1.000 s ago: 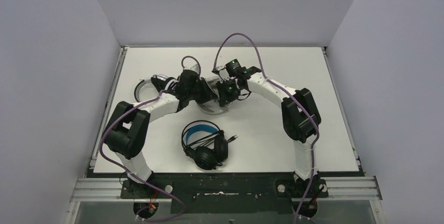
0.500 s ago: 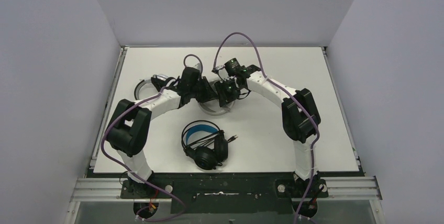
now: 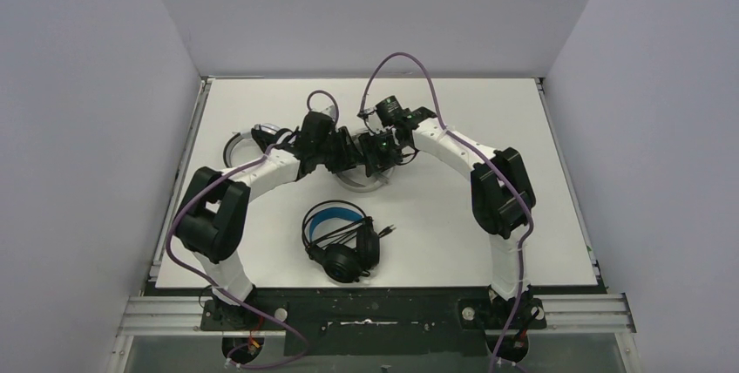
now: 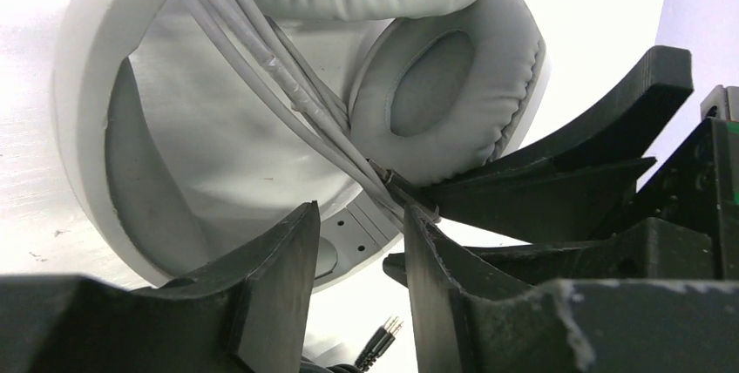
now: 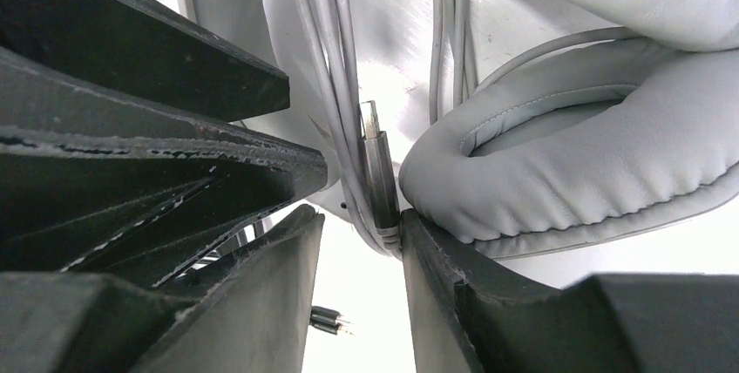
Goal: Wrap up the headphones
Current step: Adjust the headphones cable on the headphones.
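Note:
A white/grey headset (image 3: 359, 183) lies at mid-table under both grippers. In the left wrist view its grey ear pad (image 4: 453, 85) and white headband (image 4: 87, 111) fill the frame, with the pale cable (image 4: 288, 85) bundled across the band. My left gripper (image 4: 359, 225) is open, and the cable's end lies at its right fingertip. My right gripper (image 5: 362, 225) is open, and the cable's USB plug (image 5: 380, 172) rests against its right finger. The two grippers (image 3: 364, 152) nearly touch. The black headset (image 3: 340, 242) with its blue-lined band lies near the front. A second white headset (image 3: 244, 142) lies back left.
The black headset's jack plugs (image 5: 331, 319) lie on the white table (image 3: 523, 129) below the grippers. Grey walls close in the table on three sides. A purple cable (image 3: 401, 59) loops above the right arm.
My left gripper has stayed in place beside the right gripper over the white headset. The right gripper has shifted only slightly. The black headset has not moved.

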You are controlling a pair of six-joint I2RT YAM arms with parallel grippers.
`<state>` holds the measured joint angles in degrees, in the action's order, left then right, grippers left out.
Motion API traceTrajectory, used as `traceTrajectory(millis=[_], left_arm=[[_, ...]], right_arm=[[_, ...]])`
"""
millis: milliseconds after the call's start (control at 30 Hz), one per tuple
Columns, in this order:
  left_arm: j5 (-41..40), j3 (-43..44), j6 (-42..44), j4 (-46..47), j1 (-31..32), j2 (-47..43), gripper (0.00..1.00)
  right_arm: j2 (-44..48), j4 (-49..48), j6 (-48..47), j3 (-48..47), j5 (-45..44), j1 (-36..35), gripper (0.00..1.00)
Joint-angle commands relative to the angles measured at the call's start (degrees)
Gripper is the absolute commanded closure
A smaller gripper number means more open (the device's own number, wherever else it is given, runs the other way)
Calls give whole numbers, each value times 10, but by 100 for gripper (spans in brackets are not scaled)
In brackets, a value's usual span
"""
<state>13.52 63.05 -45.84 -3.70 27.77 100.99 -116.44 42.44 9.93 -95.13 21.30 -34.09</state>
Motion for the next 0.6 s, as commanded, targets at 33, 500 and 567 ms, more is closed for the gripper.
traceTrajectory(millis=[33, 500, 567], left_arm=[[5, 12, 18, 12, 1, -27, 61], [1, -9, 56, -9, -2, -74, 53], [-1, -14, 60, -12, -5, -80, 53]], right_arm=[[56, -10, 15, -8, -36, 3, 58], [67, 0, 20, -23, -60, 1, 53], [69, -1, 20, -24, -57, 1, 53]])
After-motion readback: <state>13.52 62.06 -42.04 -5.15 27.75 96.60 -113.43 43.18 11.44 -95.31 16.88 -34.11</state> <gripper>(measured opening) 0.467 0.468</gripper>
